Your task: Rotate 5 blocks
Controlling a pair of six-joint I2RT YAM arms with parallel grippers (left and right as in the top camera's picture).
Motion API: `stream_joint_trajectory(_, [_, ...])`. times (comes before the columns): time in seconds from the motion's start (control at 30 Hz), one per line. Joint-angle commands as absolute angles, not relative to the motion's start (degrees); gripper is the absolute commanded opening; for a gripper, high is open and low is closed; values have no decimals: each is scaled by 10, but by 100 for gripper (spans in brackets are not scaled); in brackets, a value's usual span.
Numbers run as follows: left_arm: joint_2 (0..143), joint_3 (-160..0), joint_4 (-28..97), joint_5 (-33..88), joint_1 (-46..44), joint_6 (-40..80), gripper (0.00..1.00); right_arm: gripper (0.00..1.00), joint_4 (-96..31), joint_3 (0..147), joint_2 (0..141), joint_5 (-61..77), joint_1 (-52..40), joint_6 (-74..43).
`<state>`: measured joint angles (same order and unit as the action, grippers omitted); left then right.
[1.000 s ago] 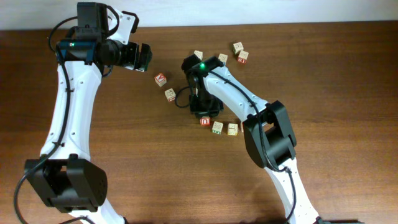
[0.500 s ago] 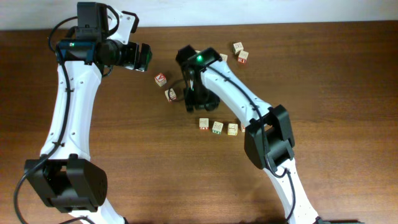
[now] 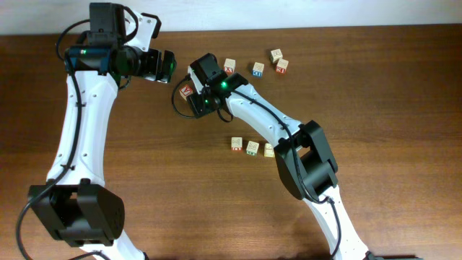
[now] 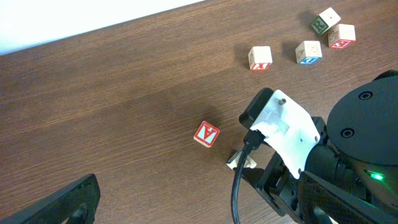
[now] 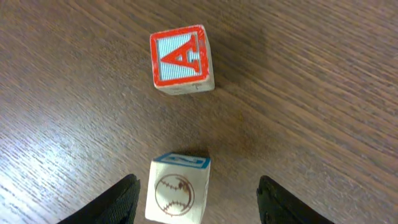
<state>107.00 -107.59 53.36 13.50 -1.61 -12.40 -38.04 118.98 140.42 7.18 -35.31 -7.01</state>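
As the right tool [image 5: 199,202] hangs w/ its fingers spread and nothing in them, we read it as open, pointing down at the table [image 5: 323,93]. Between the fingers sits a block [image 5: 179,191], closer to one finger than the other and touching neither as far as we can tell. It shows a baseball drawing on the side facing the wrist cam and a blue-edged face on top. Just beyond it, apart, lies the red-faced cube [image 5: 180,59], which we leave alone. Further out, overhead: a row of three blocks [image 3: 252,147] near & right of the tool, and four more cubes [image 3: 276,55] in the upper middle. The left tool [image 3: 164,66] hovers far left, open and empty.

Handling, our guess: it's a small wooden cube, so light, stiff, not fragile. The printed faces look smooth, so prob. slippery on the table. We'd pinch two opposite flat sides, centred, never across corners, or it'll twist out. Since it's off-centre, one finger would hit first & shove it, so we'd centre the tool beforehand.
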Motion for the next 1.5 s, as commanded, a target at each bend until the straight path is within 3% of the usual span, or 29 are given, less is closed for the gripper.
stream_joint_trajectory(0.0, [1072, -1085, 533, 136, -17, -129, 99, 60, -372, 1184, 1432, 69, -357, -62])
stream_joint_trajectory(0.07, [1072, -1085, 533, 135, -17, -129, 99, 59, -364, 1184, 1435, 69, -357, -62])
stream_joint_trajectory(0.23, [1072, -1085, 533, 135, -17, -129, 99, 36, -353, 1185, 1434, 69, -356, -62])
stream_joint_trajectory(0.47, [1072, -1085, 533, 135, -17, -129, 99, 35, -536, 1223, 1315, 69, -356, -158])
stream_joint_trajectory(0.57, [1072, -1085, 533, 135, -17, -129, 99, 29, -593, 1220, 1310, 69, -356, -200])
stream_joint_trajectory(0.63, [1072, -1085, 533, 135, -17, -129, 99, 38, -564, 1202, 1324, 42, -357, -185])
stream_joint_trajectory(0.67, [1072, -1085, 533, 135, -17, -129, 99, 48, -535, 1188, 1334, 40, -356, -167])
stream_joint_trajectory(0.8, [1072, -1085, 533, 135, -17, -129, 99, 55, -468, 1180, 1373, 40, -356, -148])
stream_joint_trajectory(1.07, [1072, -1085, 533, 135, -17, -129, 99, 49, -437, 1179, 1409, 39, -356, -124])
stream_joint_trajectory(1.27, [1072, -1085, 533, 135, -17, -129, 99, 36, -437, 1178, 1412, 39, -357, -124])
stream_joint_trajectory(1.47, [1072, -1085, 533, 135, -17, -129, 99, 40, -456, 1176, 1412, 39, -357, -125])
